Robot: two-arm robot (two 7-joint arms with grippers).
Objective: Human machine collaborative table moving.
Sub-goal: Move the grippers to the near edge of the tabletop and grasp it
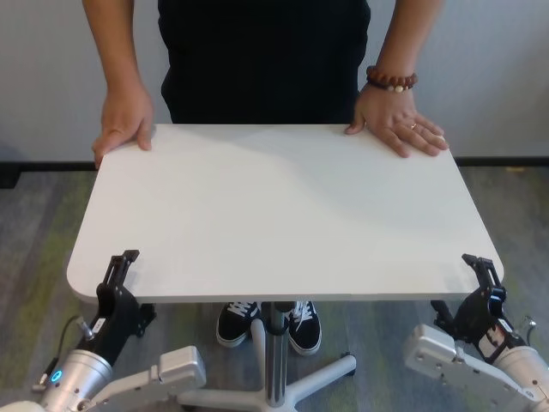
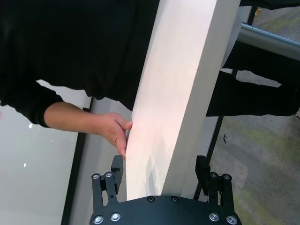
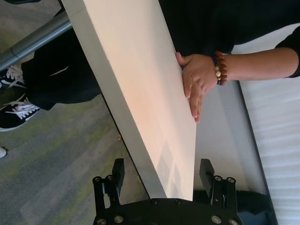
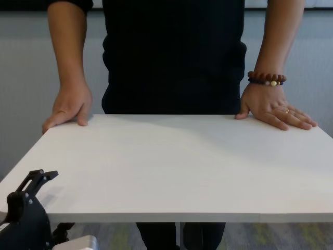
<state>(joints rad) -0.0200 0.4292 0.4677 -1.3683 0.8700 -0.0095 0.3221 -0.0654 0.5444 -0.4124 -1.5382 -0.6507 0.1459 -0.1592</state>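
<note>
The white table (image 1: 283, 215) stands between me and the human (image 1: 266, 60), who rests both hands on its far corners: one hand (image 1: 124, 120) at the view's left, the other hand (image 1: 399, 124) with a beaded bracelet (image 1: 392, 81) at the right. My left gripper (image 1: 117, 276) straddles the near left corner's edge, jaws open above and below the top; the left wrist view shows this gripper (image 2: 159, 168) with gaps on both sides. My right gripper (image 1: 482, 279) straddles the near right corner the same way, open, as the right wrist view (image 3: 161, 171) shows.
A silver pedestal leg (image 1: 276, 352) runs down to a star-shaped base (image 1: 283, 390) on grey carpet. The human's black-and-white shoes (image 1: 270, 324) stand just behind the leg. A pale wall is behind the human.
</note>
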